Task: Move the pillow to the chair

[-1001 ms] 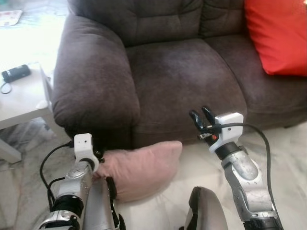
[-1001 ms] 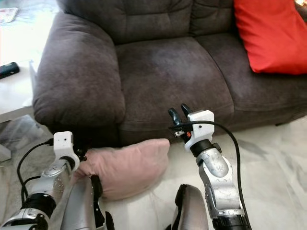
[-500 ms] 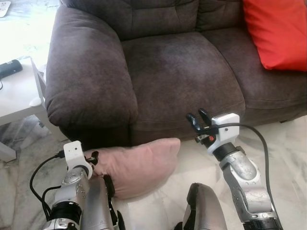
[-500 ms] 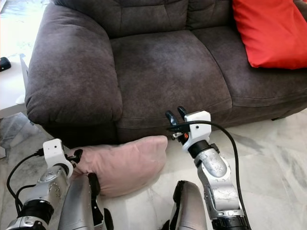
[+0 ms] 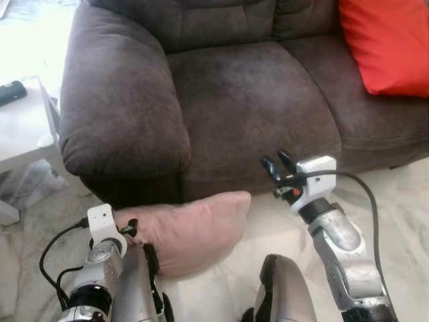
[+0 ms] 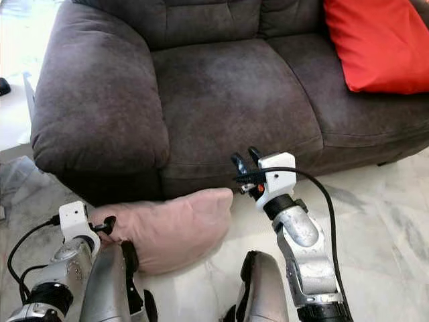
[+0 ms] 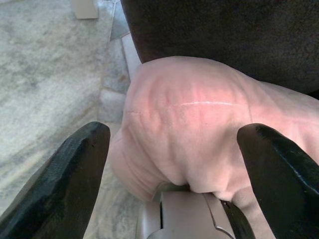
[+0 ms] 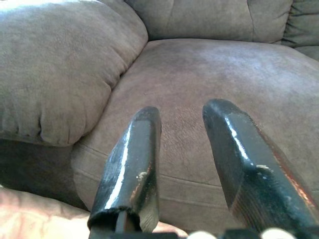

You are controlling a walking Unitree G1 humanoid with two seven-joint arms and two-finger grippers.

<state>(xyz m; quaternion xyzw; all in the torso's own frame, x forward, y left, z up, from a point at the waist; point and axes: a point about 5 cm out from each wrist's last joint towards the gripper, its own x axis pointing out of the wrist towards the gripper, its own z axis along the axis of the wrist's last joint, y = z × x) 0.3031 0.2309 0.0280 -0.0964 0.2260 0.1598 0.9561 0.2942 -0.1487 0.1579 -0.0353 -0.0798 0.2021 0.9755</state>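
A soft pale-pink fabric pillow [image 5: 191,228] lies on the marbled floor [image 5: 395,201] against the front base of a plush dark-brown sofa chair [image 5: 221,94]. The left gripper [image 7: 174,164] sits close against the pillow's end, its black fingers spread wide on either side. The right gripper [image 5: 279,164] hovers before the seat's front edge, fingers a little apart and holding nothing, while a red cushion [image 5: 385,43] rests on the seat's far right.

Bright daylight (left-side glare), sharp focus
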